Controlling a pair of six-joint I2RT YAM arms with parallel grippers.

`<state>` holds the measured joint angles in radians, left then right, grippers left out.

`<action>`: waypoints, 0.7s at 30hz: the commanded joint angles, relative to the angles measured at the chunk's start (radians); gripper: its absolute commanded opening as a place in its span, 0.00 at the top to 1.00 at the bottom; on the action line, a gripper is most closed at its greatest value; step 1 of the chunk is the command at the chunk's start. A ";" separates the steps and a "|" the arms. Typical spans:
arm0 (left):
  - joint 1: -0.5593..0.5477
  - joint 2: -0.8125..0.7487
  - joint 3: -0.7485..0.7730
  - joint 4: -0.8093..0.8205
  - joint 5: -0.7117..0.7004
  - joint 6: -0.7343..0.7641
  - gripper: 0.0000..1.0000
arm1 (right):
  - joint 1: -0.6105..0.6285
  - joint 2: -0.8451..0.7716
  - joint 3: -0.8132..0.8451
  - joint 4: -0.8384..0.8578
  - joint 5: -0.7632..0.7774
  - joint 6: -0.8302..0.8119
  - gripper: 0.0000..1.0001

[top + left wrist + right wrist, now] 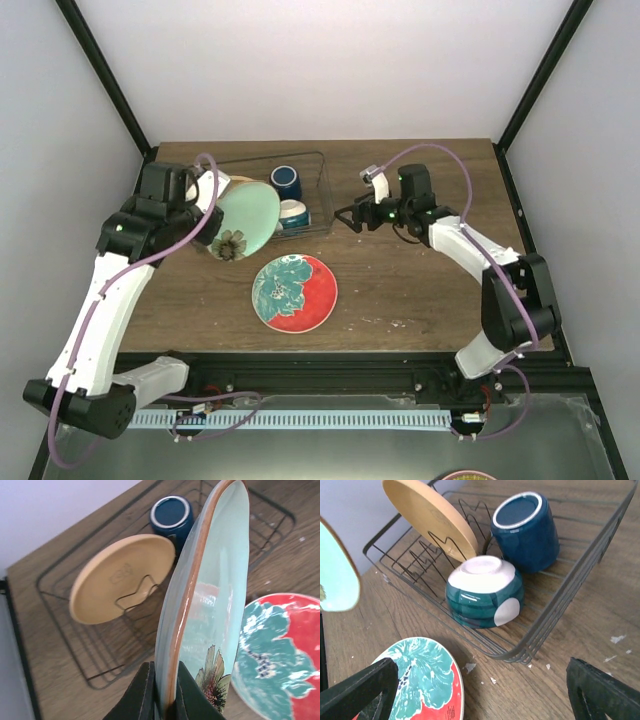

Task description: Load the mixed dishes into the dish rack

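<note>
My left gripper [167,700] is shut on the rim of the mint-green plate [210,605], near its flower mark, and holds it on edge over the front left of the dish rack [95,645]. From above, the plate [248,218] leans across the rack's [318,190] near side, with my left gripper [214,240] at its lower end. The orange-yellow plate [430,517] stands in the rack's wires. The dark blue mug [525,530] lies in the rack, and the white-and-teal bowl [482,597] sits upside down in it. My right gripper [481,672] is open and empty, just outside the rack's near right corner [348,219].
A red-and-teal flowered plate [294,292] lies flat on the wooden table in front of the rack, between my two grippers and nearer the front. It also shows in the right wrist view [422,680]. Black frame posts stand at the table's back corners.
</note>
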<state>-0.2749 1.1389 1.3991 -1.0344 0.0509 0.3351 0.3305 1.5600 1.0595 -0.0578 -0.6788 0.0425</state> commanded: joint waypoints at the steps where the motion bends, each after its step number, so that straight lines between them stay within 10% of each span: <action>1: -0.011 -0.055 0.030 0.026 -0.152 0.090 1.00 | -0.004 0.060 0.059 0.028 -0.044 0.008 0.07; 21: -0.055 -0.044 -0.036 0.259 -0.464 0.568 1.00 | -0.005 0.159 0.152 0.017 0.004 -0.010 0.03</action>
<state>-0.2977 1.0821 1.3746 -0.9432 -0.2913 0.7540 0.3305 1.7069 1.1572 -0.0528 -0.7086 0.0422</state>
